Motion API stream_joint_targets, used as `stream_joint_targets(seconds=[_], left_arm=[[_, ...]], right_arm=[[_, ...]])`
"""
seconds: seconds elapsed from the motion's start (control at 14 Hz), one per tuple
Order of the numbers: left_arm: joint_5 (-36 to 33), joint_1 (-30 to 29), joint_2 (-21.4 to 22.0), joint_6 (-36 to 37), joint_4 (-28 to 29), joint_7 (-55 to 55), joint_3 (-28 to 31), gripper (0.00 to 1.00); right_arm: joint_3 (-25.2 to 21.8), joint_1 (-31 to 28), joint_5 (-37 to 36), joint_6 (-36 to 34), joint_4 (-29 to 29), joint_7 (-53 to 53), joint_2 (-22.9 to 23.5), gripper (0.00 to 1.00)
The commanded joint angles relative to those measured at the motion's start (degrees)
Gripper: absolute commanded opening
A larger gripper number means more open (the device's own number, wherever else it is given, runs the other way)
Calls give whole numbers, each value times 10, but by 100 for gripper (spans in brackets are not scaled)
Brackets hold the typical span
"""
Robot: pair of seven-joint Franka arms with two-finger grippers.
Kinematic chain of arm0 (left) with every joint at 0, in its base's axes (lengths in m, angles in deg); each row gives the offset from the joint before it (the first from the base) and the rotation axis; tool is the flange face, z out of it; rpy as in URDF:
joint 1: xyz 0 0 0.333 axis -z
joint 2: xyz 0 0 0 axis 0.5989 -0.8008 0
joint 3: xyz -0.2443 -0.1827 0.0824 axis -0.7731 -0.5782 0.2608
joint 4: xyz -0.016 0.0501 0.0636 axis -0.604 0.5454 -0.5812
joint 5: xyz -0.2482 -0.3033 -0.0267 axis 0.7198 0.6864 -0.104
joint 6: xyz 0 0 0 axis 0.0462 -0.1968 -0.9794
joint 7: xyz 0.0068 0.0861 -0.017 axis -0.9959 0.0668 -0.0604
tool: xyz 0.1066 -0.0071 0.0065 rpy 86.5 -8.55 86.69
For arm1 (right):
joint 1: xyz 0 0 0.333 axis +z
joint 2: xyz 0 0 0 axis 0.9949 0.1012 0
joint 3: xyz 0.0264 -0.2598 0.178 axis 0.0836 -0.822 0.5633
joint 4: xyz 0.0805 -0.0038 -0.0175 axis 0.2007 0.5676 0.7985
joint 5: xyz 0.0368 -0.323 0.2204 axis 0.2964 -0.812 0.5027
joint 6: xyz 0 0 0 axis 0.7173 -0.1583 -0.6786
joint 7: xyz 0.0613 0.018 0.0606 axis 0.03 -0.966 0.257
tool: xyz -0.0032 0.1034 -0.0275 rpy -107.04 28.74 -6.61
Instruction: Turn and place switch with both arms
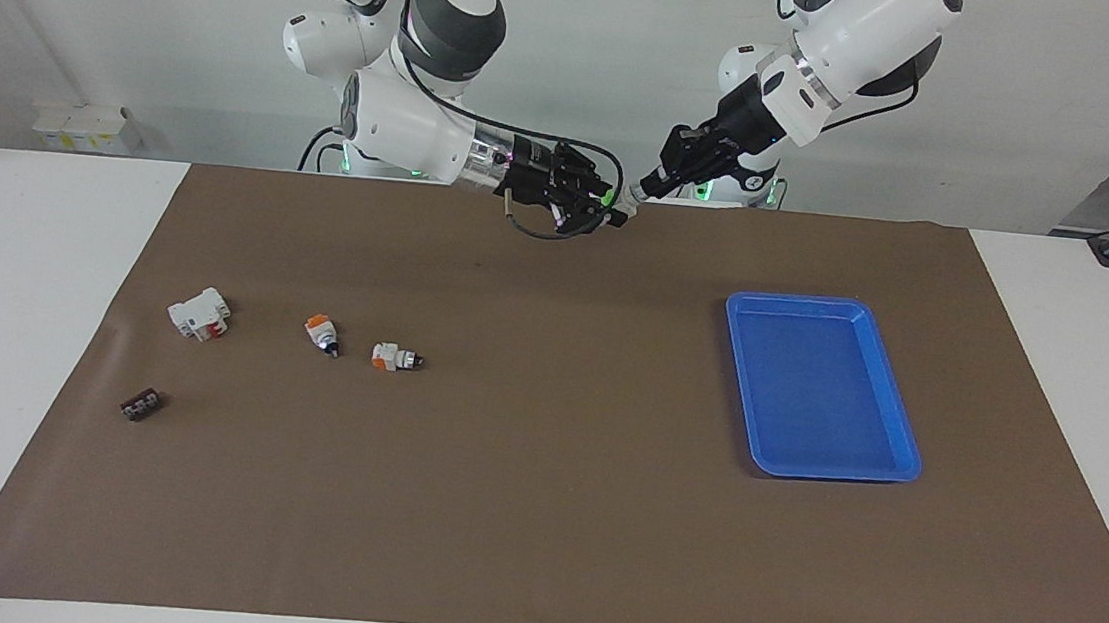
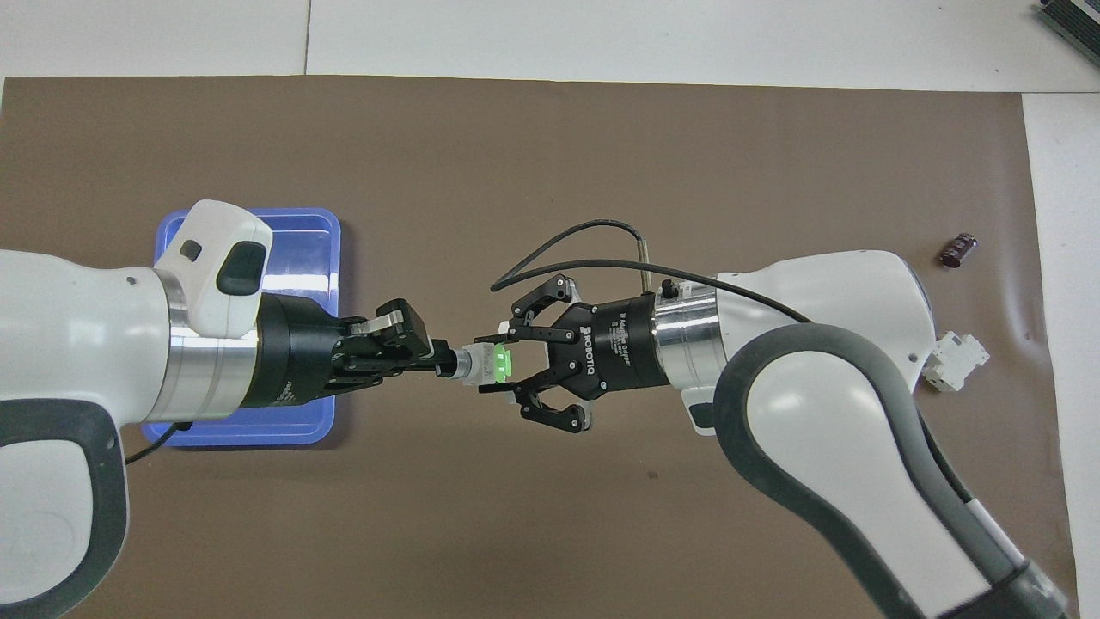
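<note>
Up in the air over the middle of the mat, the switch [image 2: 486,363] is held between both arms. The left claw [image 2: 440,361] comes in from the nine o'clock side of the overhead view, fingers pinched together on the switch's dark knob end. The right claw [image 2: 503,364] comes in from three o'clock, its fingertips clamped on the bright green end while its outer links splay wide. In the facing view the same meeting point sits near twelve o'clock, the switch [image 1: 615,212] between the right claw [image 1: 606,214] and the left claw [image 1: 632,201], well above the brown mat. A blue tray [image 1: 891,421] lies on the mat toward the left arm's end of the table [image 1: 33,306], at about three o'clock in the facing view; in the overhead view the tray [image 2: 292,225] shows partly under the left arm. Toward the right arm's end lie two orange-ended switches [image 1: 323,334] [image 1: 394,358] near each other, a white-and-red block [image 1: 199,313] beside them closer to that end, and a small dark part [image 1: 141,406] farther from the robots than the block. From overhead the block [image 2: 956,360] peeks out beside the right arm's elbow, and the dark part [image 2: 959,249] sits at about two o'clock.
</note>
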Motion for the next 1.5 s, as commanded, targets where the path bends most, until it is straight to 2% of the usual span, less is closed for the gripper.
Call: stream_joint_targets(seconds=[0.0,0.29,0.93,1.43], left_arm=[[-1,4,17,28,16,-101,1,0],[-40,4,16,40,14,-253,1,0],[-53,3,17,70,6,-517,1,0],[-105,6,16,72,-6,-595,-3,0]], right_arm=[[-1,1,6,25,-3,-16,-8,0],[-1,0,6,25,-3,-17,-8,0],[-1,0,5,24,-4,-27,-9,0],[-1,0,5,24,-4,-36,-12,0]])
